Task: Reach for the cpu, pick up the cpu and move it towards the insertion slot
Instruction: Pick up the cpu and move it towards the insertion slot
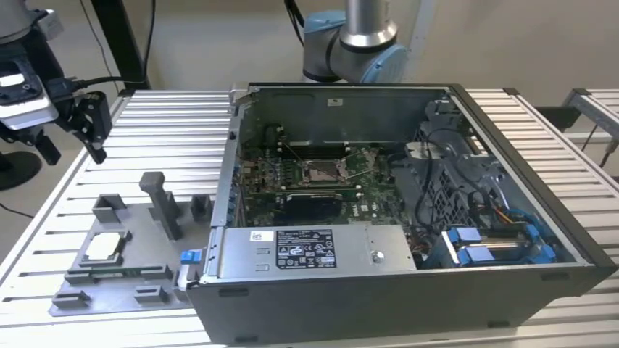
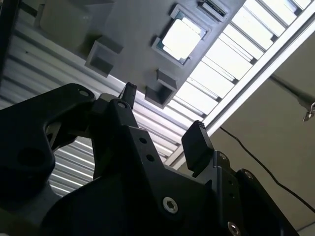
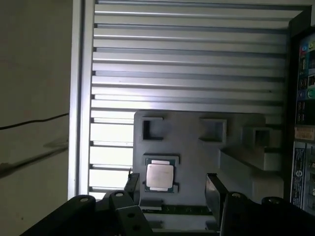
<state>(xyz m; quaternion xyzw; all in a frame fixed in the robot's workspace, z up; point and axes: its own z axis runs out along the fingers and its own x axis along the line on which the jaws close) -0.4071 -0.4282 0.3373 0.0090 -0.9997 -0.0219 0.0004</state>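
Note:
The cpu (image 1: 104, 248) is a pale square chip lying flat in a recess of a grey fixture plate (image 1: 145, 279) at the exterior view's left. My black gripper (image 1: 75, 154) hangs open well above the table, farther back than the fixture, with nothing held. In both wrist views the cpu (image 3: 160, 176) (image 2: 181, 34) lies beyond the spread fingers (image 3: 212, 189), with the gripper (image 3: 172, 188) (image 2: 162, 118) apart from it. The insertion slot (image 1: 322, 170) is a silver-framed socket on the green board inside the open computer case (image 1: 387, 304).
Grey blocks and posts (image 1: 159, 199) stand up from the fixture plate around the chip. The case's tall metal walls (image 1: 232, 145) rise right beside the fixture. A slatted aluminium table (image 1: 164, 138) carries everything. Cables and blue connectors (image 1: 483, 246) fill the case's right side.

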